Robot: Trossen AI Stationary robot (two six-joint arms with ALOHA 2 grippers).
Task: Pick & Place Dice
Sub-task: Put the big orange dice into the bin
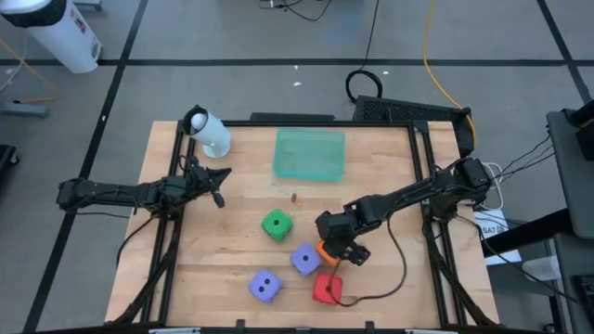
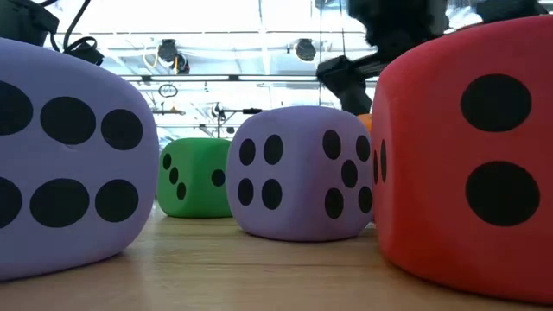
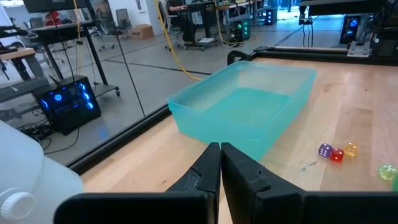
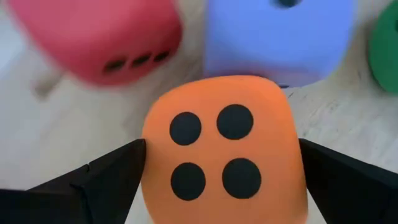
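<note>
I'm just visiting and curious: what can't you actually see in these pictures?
- Orange die: high view, mostly hidden under the right pincer.
- Whether that pincer touches the orange die: right wrist view, not clear.
- Tiny dice: left wrist view, pips too small.
- Red die: low view, cut off by the edge.

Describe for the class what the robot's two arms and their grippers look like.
Both arms are dark, slim and jointed. The left gripper has two black wedge-shaped fingers tapering to narrow tips. The right gripper has similar flat black fingers, and a dark cable trails across the wooden table beside that arm.
</note>
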